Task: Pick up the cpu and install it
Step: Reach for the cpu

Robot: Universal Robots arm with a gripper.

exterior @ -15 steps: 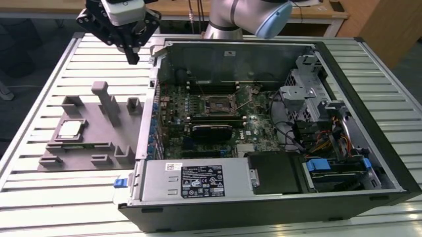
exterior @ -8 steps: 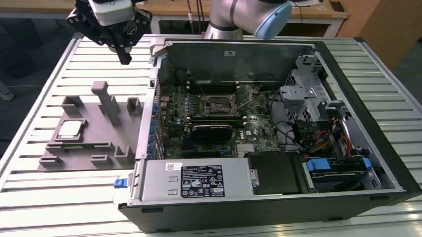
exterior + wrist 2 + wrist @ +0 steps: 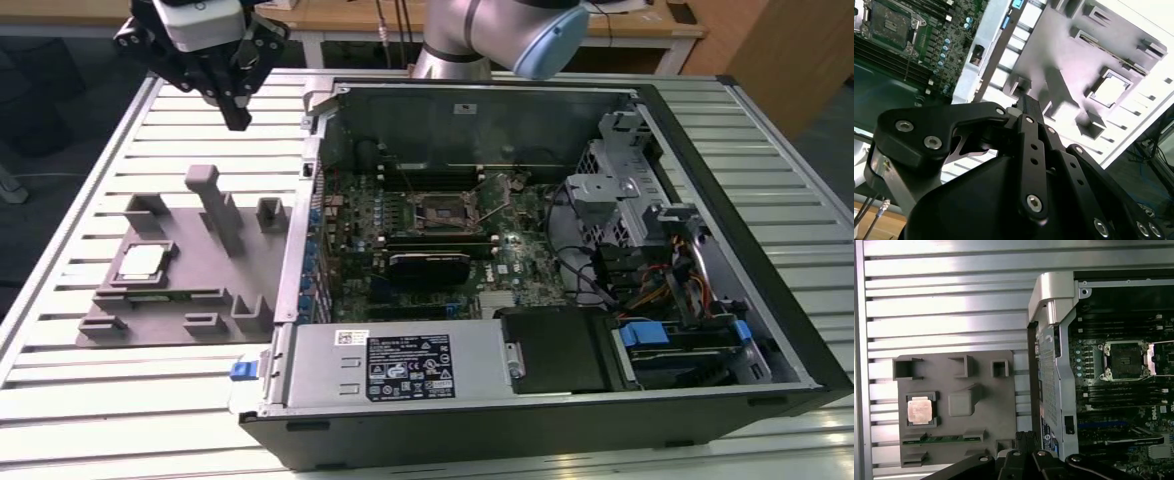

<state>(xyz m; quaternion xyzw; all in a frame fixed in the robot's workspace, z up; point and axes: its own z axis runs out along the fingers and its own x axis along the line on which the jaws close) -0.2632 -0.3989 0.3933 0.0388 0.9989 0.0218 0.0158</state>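
Nearby, tall grey blocks (image 3: 207,200) stand beside the cpu (image 3: 142,262).

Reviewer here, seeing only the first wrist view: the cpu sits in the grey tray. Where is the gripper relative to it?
Observer: In the exterior view the gripper hangs in the air, apart from the cpu and the tray, touching nothing.
Operator: Are the fingers holding anything?
Observer: No; the fingers are shut together and empty.
Operator: Anything tall on that tray?
Observer: A grey post stands upright on it, at the exterior view's right of the cpu.
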